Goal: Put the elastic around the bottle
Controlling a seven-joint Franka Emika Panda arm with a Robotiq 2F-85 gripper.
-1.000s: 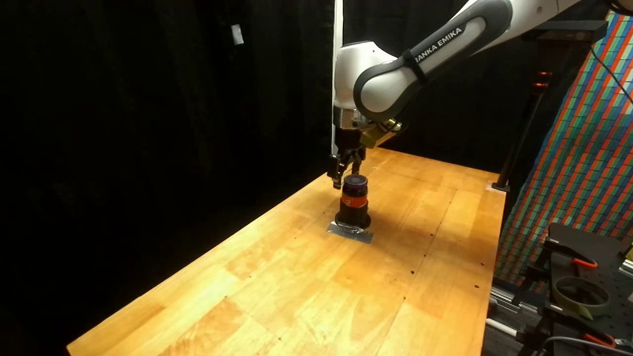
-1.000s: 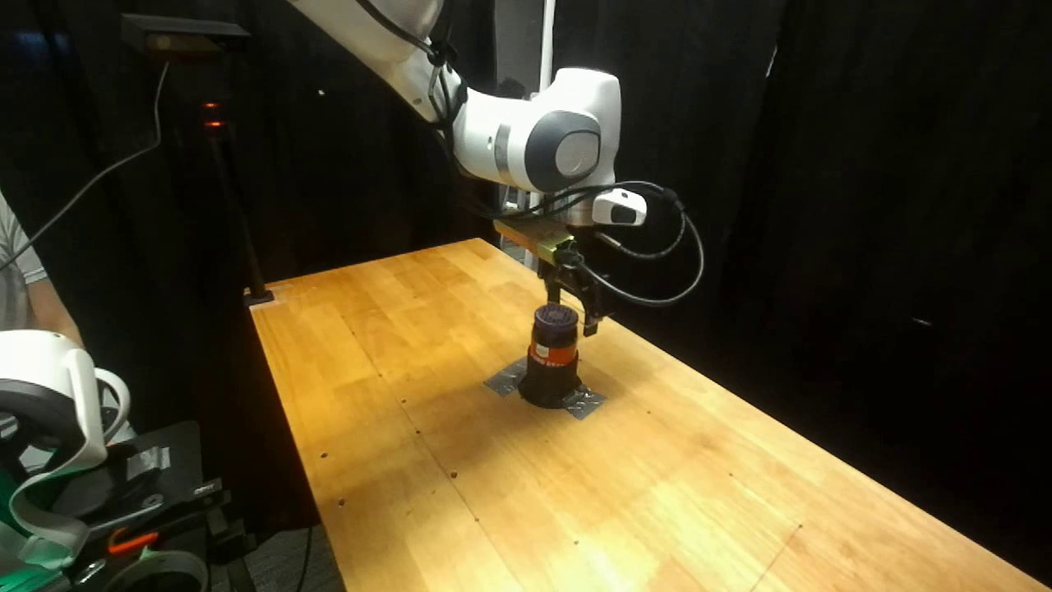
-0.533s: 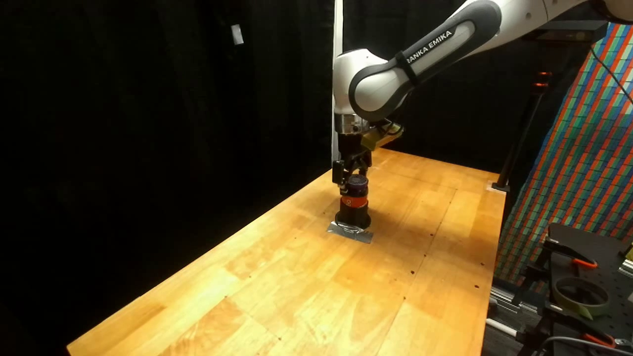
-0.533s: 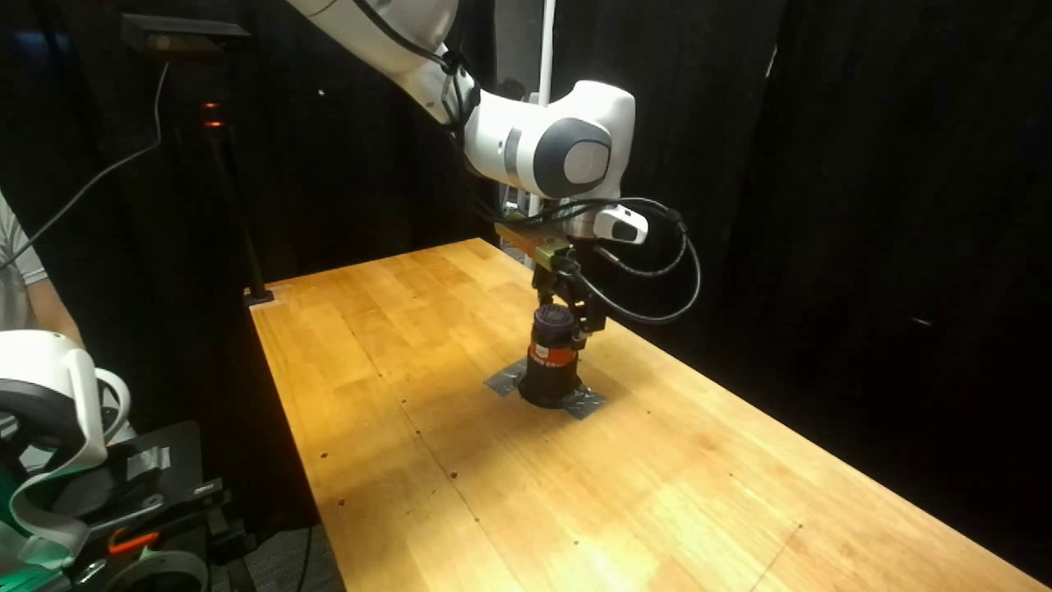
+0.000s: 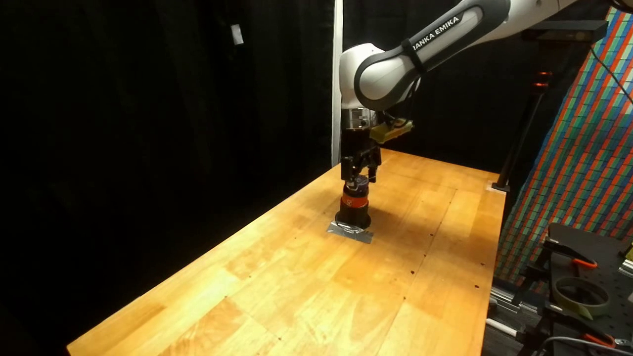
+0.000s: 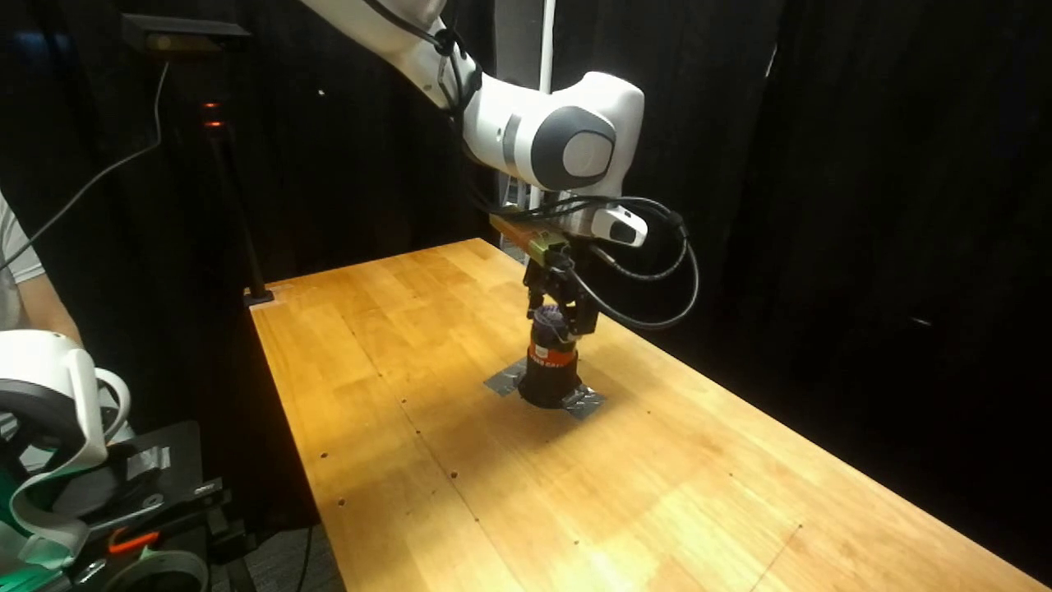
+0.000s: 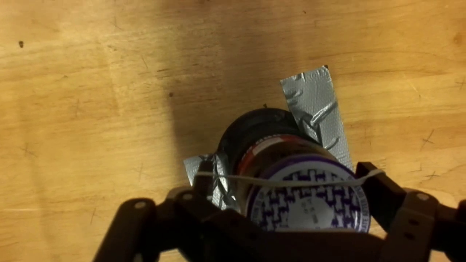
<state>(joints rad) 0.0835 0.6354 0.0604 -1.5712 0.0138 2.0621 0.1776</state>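
The bottle (image 6: 551, 345) stands upright on the bench (image 6: 460, 312) in both exterior views, a black base (image 6: 549, 385) around its foot and an orange label (image 6: 552, 357) above that, its white lettering too small to read. In the wrist view the gripper (image 7: 287, 178) sits over the lid (image 7: 309, 213) with its fingers (image 7: 378, 193) spread apart, one near two o'clock of the lid, one between nine and ten. The pale elastic (image 7: 291, 184) is stretched from finger to finger, crossing the lid's twelve o'clock half; whether it touches I cannot tell. Another pale line shows at the lid's six o'clock edge; I cannot tell if it is elastic too. The lid carries a purple and white weave pattern, with small capitals round its rim, "AFTER" readable towards three o'clock and "IS UP" towards nine; the centre stamp is too blurred to read. Silver tape (image 7: 316, 109) lies over the base's edge and onto the bench, one strip at the lid's twelve o'clock, one between nine and ten. In an exterior view the arm (image 5: 385, 81) comes in from between one and two o'clock, lettered "RANKA EMIKA", a black strap (image 5: 414, 57) covering the letter before.
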